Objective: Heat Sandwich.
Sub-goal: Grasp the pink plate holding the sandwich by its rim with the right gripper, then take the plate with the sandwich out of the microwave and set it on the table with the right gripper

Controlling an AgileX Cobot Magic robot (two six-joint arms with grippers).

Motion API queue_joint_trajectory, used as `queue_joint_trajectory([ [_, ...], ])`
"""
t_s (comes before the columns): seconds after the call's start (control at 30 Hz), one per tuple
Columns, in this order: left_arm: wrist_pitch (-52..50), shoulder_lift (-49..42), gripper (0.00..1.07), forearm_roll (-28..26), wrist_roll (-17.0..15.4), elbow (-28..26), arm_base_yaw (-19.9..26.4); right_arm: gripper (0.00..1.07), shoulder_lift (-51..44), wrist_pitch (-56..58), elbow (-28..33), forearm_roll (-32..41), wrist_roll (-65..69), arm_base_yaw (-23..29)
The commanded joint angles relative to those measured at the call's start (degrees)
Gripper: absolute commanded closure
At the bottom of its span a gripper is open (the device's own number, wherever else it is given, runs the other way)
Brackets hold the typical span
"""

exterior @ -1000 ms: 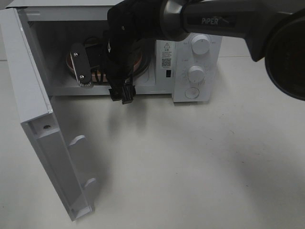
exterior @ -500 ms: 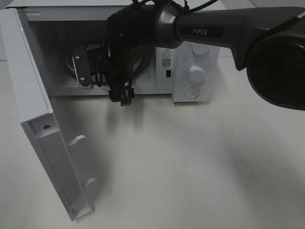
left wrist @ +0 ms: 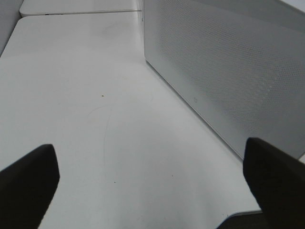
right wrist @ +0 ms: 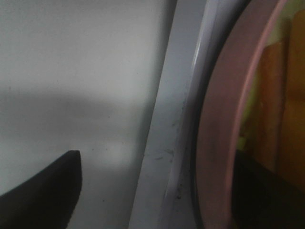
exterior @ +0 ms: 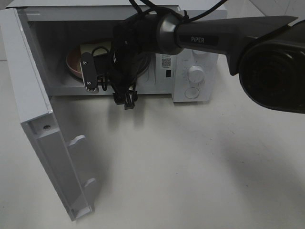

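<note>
The microwave door [exterior: 45, 143] is seen swung wide open at the far left of the high view, its inner face turned toward the white surface [exterior: 190, 162]. Just right of it, the microwave [exterior: 190, 47] cavity is open, and a pink plate [exterior: 72, 59] is seen inside, with the sandwich [exterior: 93, 48] resting on it; only a pale corner of bread is shown past the arm, so its long axis and facing cannot be told. In the right wrist view the plate's pink rim [right wrist: 228, 119] sits just inside the cavity's sill, with yellow-orange filling [right wrist: 281, 105] glimpsed beyond it. The right claw [exterior: 102, 71] is reached into the cavity over the plate, one silver finger [exterior: 88, 71] plainly visible; its fingers look apart, one outside the rim and one over the plate, but whether the rim is pinched cannot be told. Compared with a second ago, more of the plate and bread is exposed, and the arm has shifted. The left claw [left wrist: 152, 183] is held spread wide above bare surface, beside the microwave's perforated side.
</note>
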Motion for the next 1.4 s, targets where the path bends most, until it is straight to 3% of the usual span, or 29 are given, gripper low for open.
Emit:
queue_joint_trajectory([
  [0.03, -0.69, -1.2, 0.09, -0.06, 0.0, 0.17, 0.17, 0.36, 1.49, 0.29, -2.01, 0.97, 1.09, -0.06],
  [0.07, -0.69, -1.2, 0.09, -0.06, 0.0, 0.17, 0.17, 0.39, 1.78, 0.4, -2.46, 0.97, 1.49, -0.06],
  [0.13, -0.69, -1.2, 0.09, -0.06, 0.0, 0.17, 0.17, 0.57, 1.89, 0.52, -3.04, 0.86, 1.83, 0.0],
  [0.17, -0.69, -1.2, 0.09, -0.06, 0.0, 0.17, 0.17, 0.57, 1.89, 0.52, -3.04, 0.86, 1.83, 0.0],
  [0.23, -0.69, -1.2, 0.09, -0.06, 0.0, 0.17, 0.17, 0.75, 1.89, 1.38, -3.04, 0.46, 1.72, 0.0],
  [0.27, -0.69, -1.2, 0.09, -0.06, 0.0, 0.17, 0.17, 0.97, 1.89, 2.01, -3.04, 0.46, 1.72, 0.0],
  [0.3, -0.69, -1.2, 0.09, -0.06, 0.0, 0.17, 0.17, 0.97, 1.89, 2.01, -3.04, 0.46, 1.72, 0.0],
  [0.37, -0.69, -1.2, 0.09, -0.06, 0.0, 0.17, 0.17, 1.07, 1.89, 2.86, -3.04, 0.06, 1.72, 0.06],
  [0.83, -0.69, -1.2, 0.09, -0.06, 0.0, 0.17, 0.17, 1.07, -1.03, 6.53, -0.69, 0.23, -3.67, 0.8],
  [1.1, -0.69, -1.2, 0.09, -0.06, 0.0, 0.17, 0.17, 1.07, -6.07, 1.55, 7.33, -1.66, -9.8, 1.43],
  [1.4, -0.69, -1.2, 0.09, -0.06, 0.0, 0.17, 0.17, 1.07, -14.21, -11.8, 19.25, -0.86, -17.65, 0.63],
])
